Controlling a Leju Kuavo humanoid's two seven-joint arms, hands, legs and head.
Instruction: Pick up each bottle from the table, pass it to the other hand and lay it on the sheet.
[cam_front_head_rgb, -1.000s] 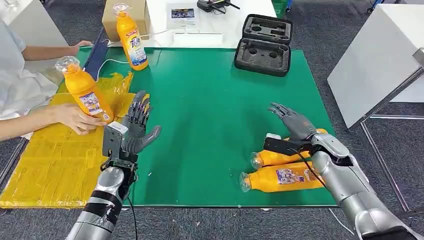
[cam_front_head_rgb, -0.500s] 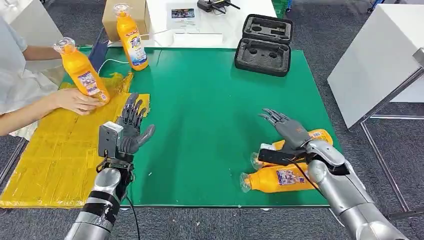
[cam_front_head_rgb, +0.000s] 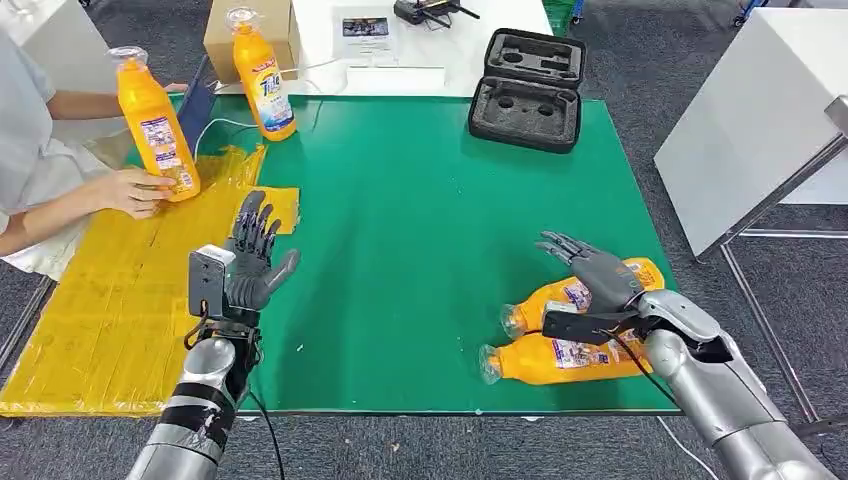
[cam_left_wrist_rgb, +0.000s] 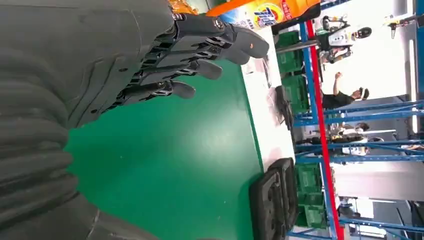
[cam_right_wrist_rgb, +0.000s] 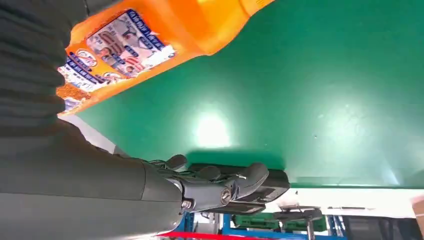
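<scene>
Your right hand hangs with fingers spread and holds nothing, just above two orange bottles lying side by side on the green mat, clear caps pointing left, printed labels up. Your left hand is spread and empty beside the yellow sheet, where a person's hand holds another bottle upright.
</scene>
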